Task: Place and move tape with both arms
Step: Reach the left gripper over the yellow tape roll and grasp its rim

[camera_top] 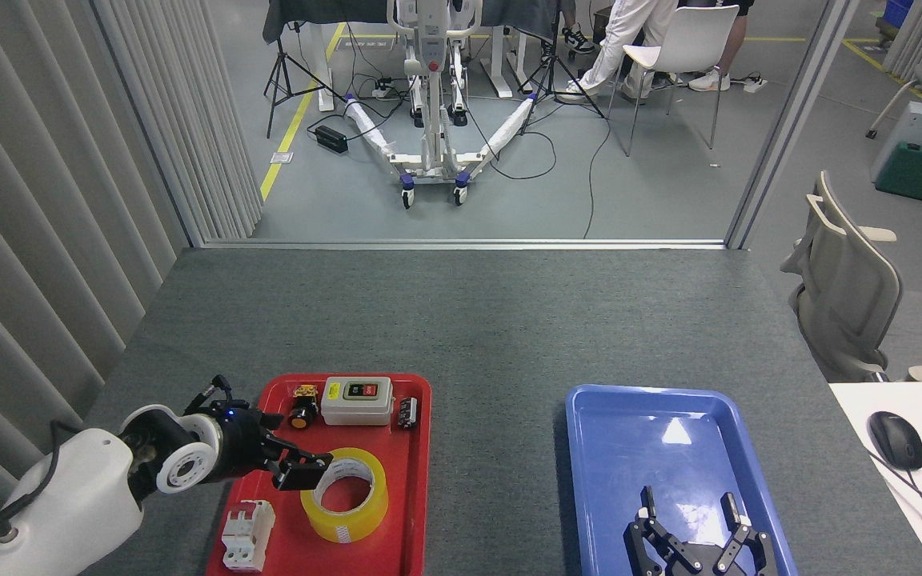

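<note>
Even, bright overhead lighting; I see no dim zones. A white glare patch sits on the blue tray [675,432] floor, and the tape [344,494] shows a soft sheen. Shadows are short and faint, close under the red tray [417,480] rim and my left arm [85,496]. Focus is sharp from counter [469,320] to far floor. Wide-angle distortion bends the curtain [45,240] at the left edge.

Grey ribbed curtains [45,224] lined the left; a white chair [681,48] stood on the grey floor [653,184] beyond the table [461,320].
</note>
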